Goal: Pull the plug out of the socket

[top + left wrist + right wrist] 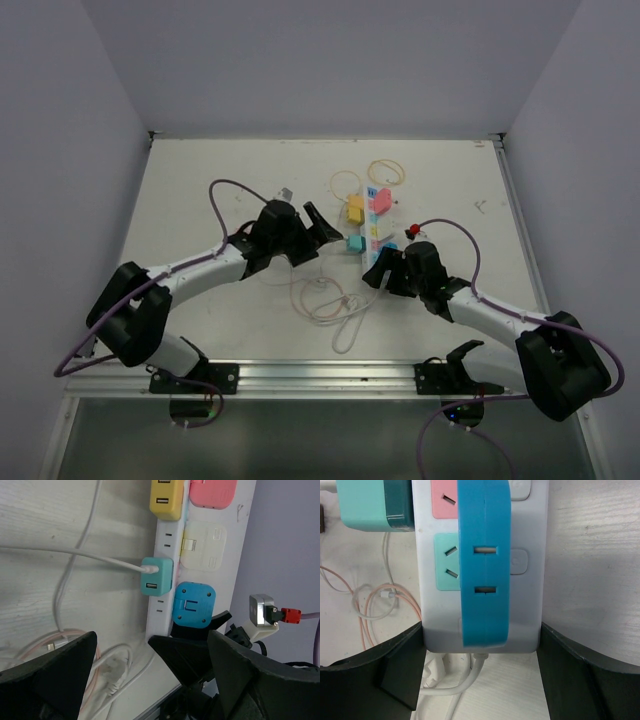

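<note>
The socket (pixel 374 232) lies on the counter (pixel 200 170), its long axis running away from the arms; the right jaws clamp its near end; the left jaws, wide and empty, face the teal plug (pixel 156 575) on its left side, the nearer arm for pulling.

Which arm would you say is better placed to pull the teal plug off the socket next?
Left: the left gripper, jaws open, faces the teal plug; the right gripper grips the socket at its near end.
</note>
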{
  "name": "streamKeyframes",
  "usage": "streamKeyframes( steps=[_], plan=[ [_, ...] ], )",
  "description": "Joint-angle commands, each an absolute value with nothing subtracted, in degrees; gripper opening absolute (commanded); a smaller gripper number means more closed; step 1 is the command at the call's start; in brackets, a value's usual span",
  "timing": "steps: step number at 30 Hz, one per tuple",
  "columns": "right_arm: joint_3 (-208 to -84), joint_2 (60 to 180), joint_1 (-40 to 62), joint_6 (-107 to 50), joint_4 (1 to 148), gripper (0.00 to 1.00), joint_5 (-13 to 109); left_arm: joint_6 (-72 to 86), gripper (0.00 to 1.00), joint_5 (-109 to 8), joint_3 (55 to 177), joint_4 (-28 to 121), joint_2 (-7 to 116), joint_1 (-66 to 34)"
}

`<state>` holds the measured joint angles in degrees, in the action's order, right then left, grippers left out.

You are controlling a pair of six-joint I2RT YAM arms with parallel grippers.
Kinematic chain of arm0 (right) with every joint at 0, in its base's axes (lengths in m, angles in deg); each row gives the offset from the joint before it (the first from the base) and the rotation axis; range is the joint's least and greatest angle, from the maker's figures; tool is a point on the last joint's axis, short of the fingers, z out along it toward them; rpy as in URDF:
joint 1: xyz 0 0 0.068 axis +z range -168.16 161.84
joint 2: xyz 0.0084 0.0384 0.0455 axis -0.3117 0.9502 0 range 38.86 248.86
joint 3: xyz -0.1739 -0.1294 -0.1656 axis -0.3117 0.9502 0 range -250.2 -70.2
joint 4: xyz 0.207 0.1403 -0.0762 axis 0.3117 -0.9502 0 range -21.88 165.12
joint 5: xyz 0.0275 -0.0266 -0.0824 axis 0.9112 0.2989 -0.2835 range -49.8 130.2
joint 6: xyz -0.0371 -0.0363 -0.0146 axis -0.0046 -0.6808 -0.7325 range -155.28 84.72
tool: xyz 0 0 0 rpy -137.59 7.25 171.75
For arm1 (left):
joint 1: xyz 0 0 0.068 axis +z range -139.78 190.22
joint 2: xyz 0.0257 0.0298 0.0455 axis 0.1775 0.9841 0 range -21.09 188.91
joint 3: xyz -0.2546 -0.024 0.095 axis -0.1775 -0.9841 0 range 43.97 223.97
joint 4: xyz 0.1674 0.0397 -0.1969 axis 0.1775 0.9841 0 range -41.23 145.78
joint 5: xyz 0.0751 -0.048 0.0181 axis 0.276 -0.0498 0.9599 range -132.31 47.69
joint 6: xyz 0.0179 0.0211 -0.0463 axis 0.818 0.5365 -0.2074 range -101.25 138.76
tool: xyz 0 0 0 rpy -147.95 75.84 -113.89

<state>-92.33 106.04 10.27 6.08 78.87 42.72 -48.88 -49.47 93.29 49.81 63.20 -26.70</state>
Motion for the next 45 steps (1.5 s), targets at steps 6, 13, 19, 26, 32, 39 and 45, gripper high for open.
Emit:
streamKeyframes(
  steps=[6, 13, 19, 26, 32, 39, 45],
  plan=[
    [-91.3, 107.5, 9.88, 5.85, 77.49, 0.0, 43.1, -54.28, 0.91, -38.64, 94.42, 36.29, 67.5, -32.48],
    [-91.21, 107.24, 9.88, 5.85, 77.67, 0.0, 43.27, -55.6, 0.88, -35.64, 94.78, 33.93, 73.48, -34.07],
    [-91.12, 107.76, 9.79, 5.85, 78.11, 0.0, 43.71, -53.67, 0.85, -35.28, 94.86, 27.08, 77.17, -34.69],
    [-91.03, 107.68, 9.79, 5.76, 78.29, 0.0, 43.71, -52.35, 0.77, -34.67, 95.91, 22.67, 79.98, -35.13],
    [-90.94, 107.59, 9.7, 5.85, 78.46, 0.0, 43.71, -51.73, 0.73, -34.4, 97.41, 23.29, 82.62, -36.09],
    [-90.77, 107.68, 9.7, 5.76, 78.64, 0.0, 43.8, -50.42, 0.59, -33.44, 99.43, 23.2, 84.2, -36.88],
    [-90.77, 107.59, 9.7, 5.94, 78.46, 0.0, 43.71, -49.27, 0.45, -31.94, 100.84, 24.34, 84.38, -37.76]
  ],
)
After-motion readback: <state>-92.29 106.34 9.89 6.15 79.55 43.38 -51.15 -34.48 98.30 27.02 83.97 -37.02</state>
